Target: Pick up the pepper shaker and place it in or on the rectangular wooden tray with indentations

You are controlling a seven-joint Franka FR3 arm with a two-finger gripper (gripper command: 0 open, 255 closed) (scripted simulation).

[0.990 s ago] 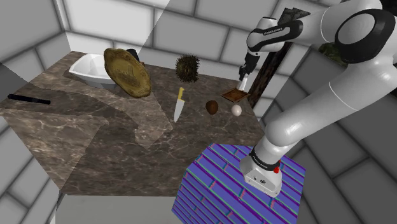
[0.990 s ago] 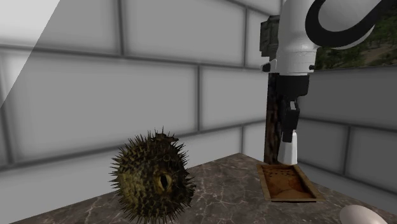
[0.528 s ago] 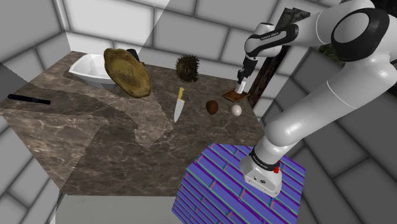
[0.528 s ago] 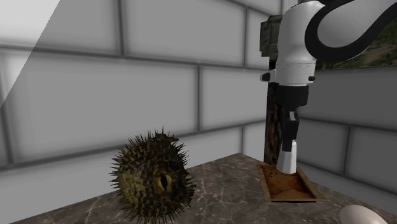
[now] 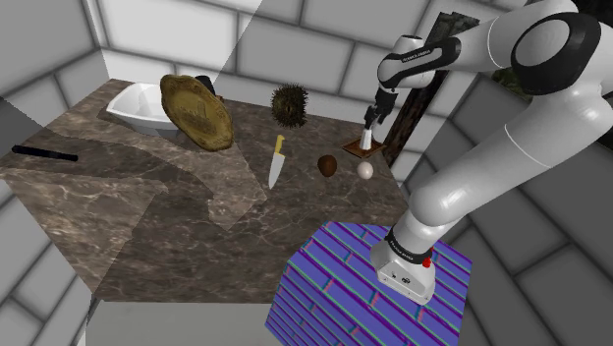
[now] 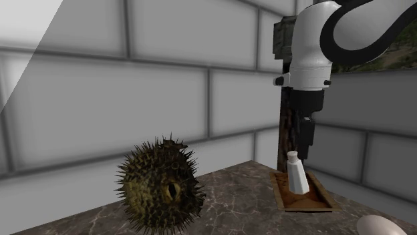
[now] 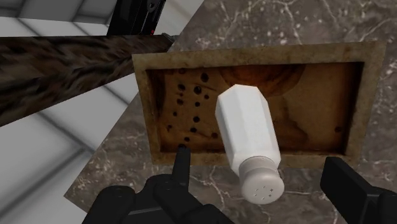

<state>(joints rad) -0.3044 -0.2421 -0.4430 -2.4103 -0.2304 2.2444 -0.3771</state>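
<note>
Pepper shaker point(image 6: 298, 175) is tilted, tipping over at the brown wooden tray point(image 6: 316, 195), over at a corner of the marble counter point(image 5: 177, 216) by the wall. It's drawn white with a grey holed cap. My tool point(image 6: 302, 151) hangs right above it, fingers spread wide, neither one touching it from what I can see. A spiky pufferfish point(image 6: 162, 183) and a pale egg point(image 6: 381, 225) sit on the counter nearby.

Pepper shaker point(image 7: 248, 130): smooth plain white body, matt grey cap. Tray point(image 7: 318, 108): brown wood, stained and rough. Counter point(image 7: 267, 25): dark veined marble; my fingers point(image 7: 181, 167), matt black.
</note>
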